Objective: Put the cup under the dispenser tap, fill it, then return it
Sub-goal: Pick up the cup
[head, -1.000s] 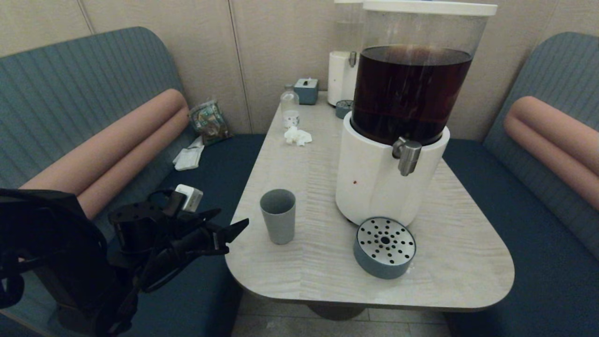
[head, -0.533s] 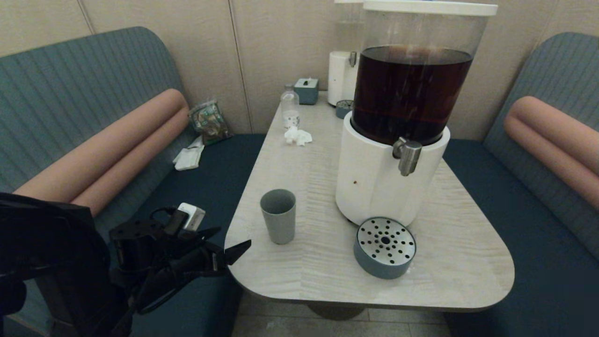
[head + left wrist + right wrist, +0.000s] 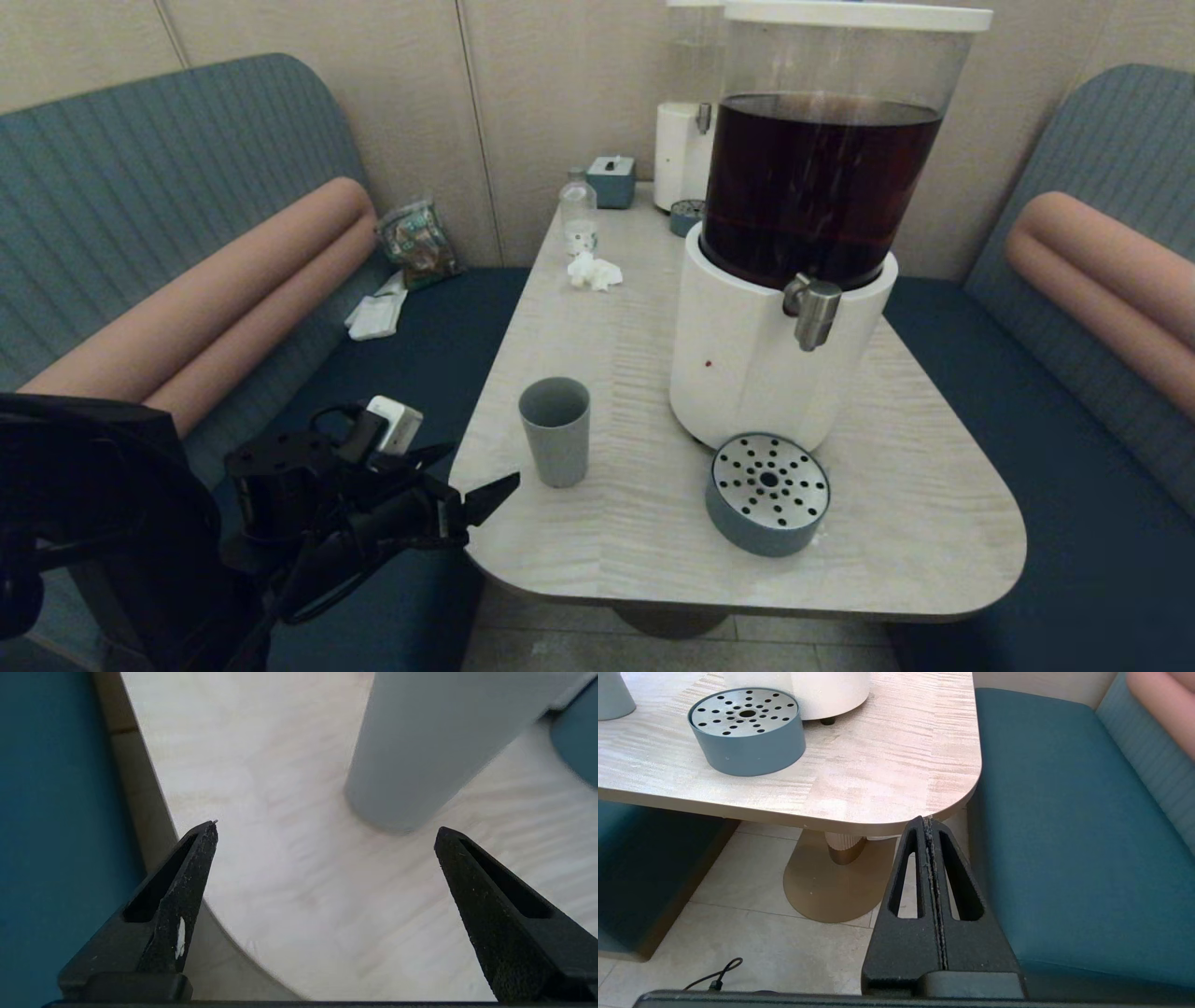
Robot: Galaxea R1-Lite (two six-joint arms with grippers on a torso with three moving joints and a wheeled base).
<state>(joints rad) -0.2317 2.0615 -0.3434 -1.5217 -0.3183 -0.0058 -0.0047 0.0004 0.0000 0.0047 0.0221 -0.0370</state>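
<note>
Fingers of the left gripper (image 3: 327, 828) are spread wide and hold nothing; they touch nothing either. In the left wrist view the cup (image 3: 434, 742) stands just ahead of the gap between the tips, a little toward one finger, with bare table (image 3: 280, 765) between it and them. In the head view the left gripper (image 3: 471, 481) hovers at the table's near left corner, tips aimed at the cup (image 3: 555, 430), near it but apart.

Upright on the table (image 3: 653, 541), the cup has its long axis vertical and its open mouth facing up; it tapers slightly toward the base. It stands left of the dispenser (image 3: 766, 364), well to the left of the tap (image 3: 815, 313) and not beneath it. The tap sticks out from the white base and points down, above the round tray (image 3: 767, 492) with its perforated steel top, which sits just in front of the dispenser.

On the right gripper (image 3: 930, 826) the fingers are pressed together, empty. It hangs below the table's near corner on the dispenser's right side, above the floor and beside the blue seat (image 3: 1064, 835).
</note>
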